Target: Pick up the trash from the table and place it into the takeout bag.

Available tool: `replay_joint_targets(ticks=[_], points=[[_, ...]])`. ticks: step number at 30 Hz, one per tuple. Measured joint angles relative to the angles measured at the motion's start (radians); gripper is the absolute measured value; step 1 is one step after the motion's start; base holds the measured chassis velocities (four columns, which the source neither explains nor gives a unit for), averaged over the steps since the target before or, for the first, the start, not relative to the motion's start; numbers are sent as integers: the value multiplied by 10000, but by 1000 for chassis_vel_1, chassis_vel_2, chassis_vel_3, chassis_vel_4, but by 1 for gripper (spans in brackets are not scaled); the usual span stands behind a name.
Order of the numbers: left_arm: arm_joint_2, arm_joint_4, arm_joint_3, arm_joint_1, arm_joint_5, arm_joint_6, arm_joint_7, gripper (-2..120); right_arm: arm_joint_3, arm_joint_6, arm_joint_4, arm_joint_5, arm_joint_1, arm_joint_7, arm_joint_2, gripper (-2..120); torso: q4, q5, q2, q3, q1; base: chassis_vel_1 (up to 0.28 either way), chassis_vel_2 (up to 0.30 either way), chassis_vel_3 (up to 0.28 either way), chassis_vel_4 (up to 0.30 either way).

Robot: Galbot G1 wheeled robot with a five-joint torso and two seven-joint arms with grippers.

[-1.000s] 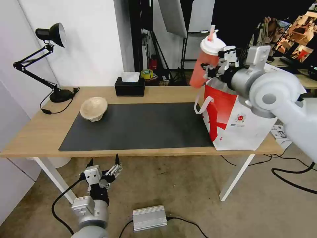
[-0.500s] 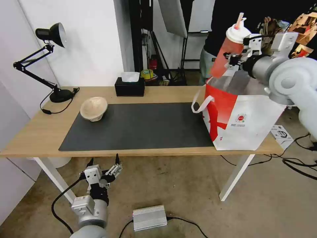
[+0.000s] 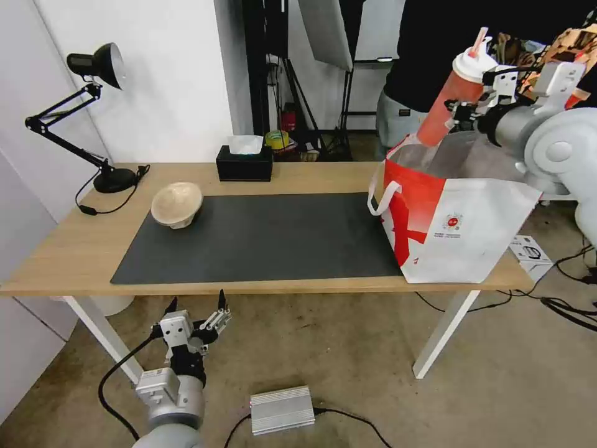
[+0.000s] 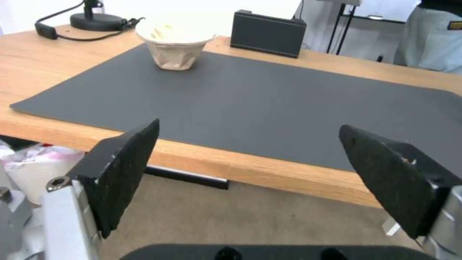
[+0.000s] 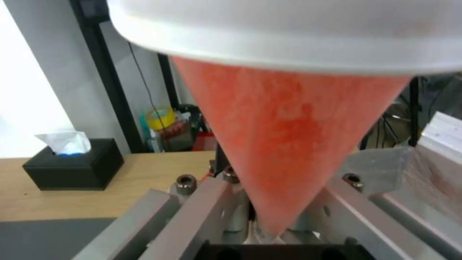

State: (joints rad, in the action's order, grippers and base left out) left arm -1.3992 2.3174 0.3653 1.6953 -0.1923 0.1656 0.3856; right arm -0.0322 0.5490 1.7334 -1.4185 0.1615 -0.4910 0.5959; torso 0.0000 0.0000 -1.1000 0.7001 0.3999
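Light-wood table (image 3: 81, 249) carries the takeout bag (image 3: 460, 230). Right gripper (image 3: 463, 115), clamped on the red drink cup (image 3: 449, 102), hovers above the opening; lower upright, centred, before releasing. Left gripper (image 3: 194, 311), fingers apart, is parked below.

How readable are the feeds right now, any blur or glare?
Head view: evenly lit and sharp, with table edges bowed by the wide lens. Left wrist view: soft, and the pulp bowl rim is washed out. Right wrist view: the red cup sits so close that it is blurred.

Matt grey mat (image 3: 261, 236); light-wood table (image 3: 74, 249).
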Motion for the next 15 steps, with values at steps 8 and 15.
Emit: replay_joint_targets(ticks=[8,15], points=[[-2,-11,2,39,11,0,1,100,271,-18,139,354,779,35,-64,3,0,1,0,-1,0,0,0,0,0],[1,2,2,60,11,1,4,100,611,-70,700,949,1924,42,83,3,0,0,0,-2,0,0,0,0,0]])
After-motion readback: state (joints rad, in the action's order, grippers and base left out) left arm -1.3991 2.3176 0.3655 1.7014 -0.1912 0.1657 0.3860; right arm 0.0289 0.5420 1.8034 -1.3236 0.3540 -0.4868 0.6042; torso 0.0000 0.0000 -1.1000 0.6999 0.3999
